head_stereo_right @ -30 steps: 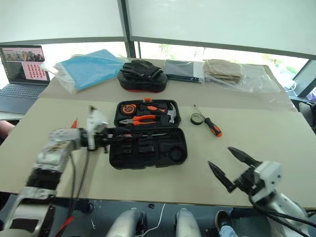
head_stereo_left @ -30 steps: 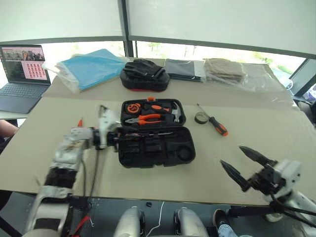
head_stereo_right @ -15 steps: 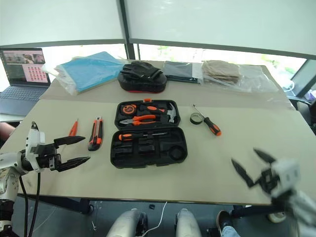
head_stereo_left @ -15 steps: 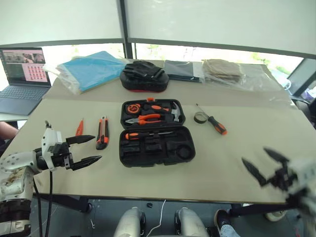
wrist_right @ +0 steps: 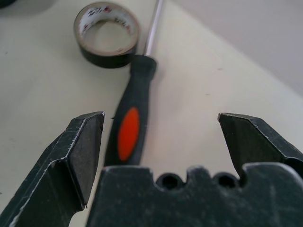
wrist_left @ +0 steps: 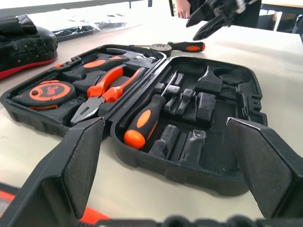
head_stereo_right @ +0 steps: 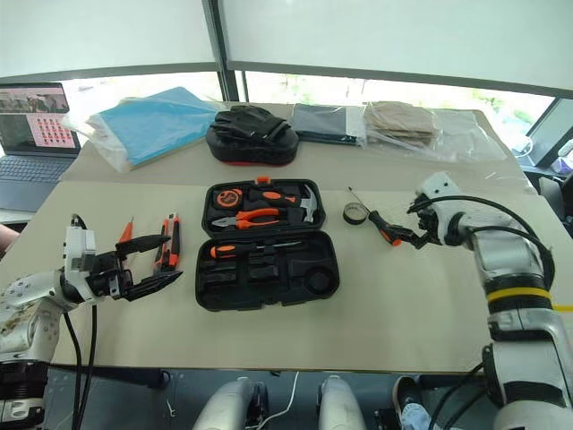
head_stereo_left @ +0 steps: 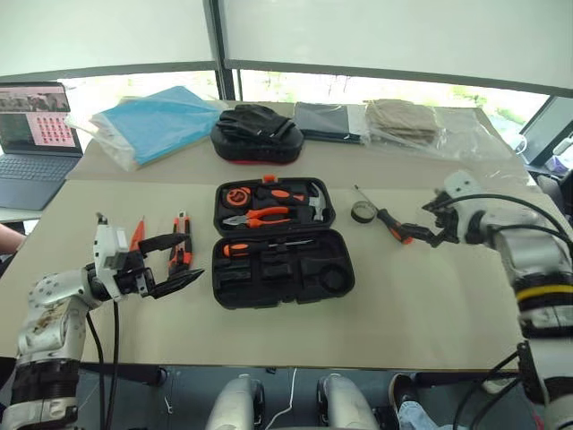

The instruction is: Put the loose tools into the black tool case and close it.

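The black tool case lies open mid-table. A black-and-orange screwdriver rests in its near half; pliers, hammer and tape measure fill the far half. My left gripper hangs open and empty just left of the case, over the utility knife. The small orange screwdriver lies further left. To the right of the case are the black tape roll and the other long screwdriver. My right gripper is open at that screwdriver's handle end, holding nothing.
A black red-trimmed pouch with gloves sits behind the case. A blue packet, dark folded cloth and bagged beige cloth line the far side. A laptop stands at the far left.
My left gripper opened and drew back leftward from the case, leaving a screwdriver in the near half. My right gripper swung from the table's front edge to the screwdriver on the right.
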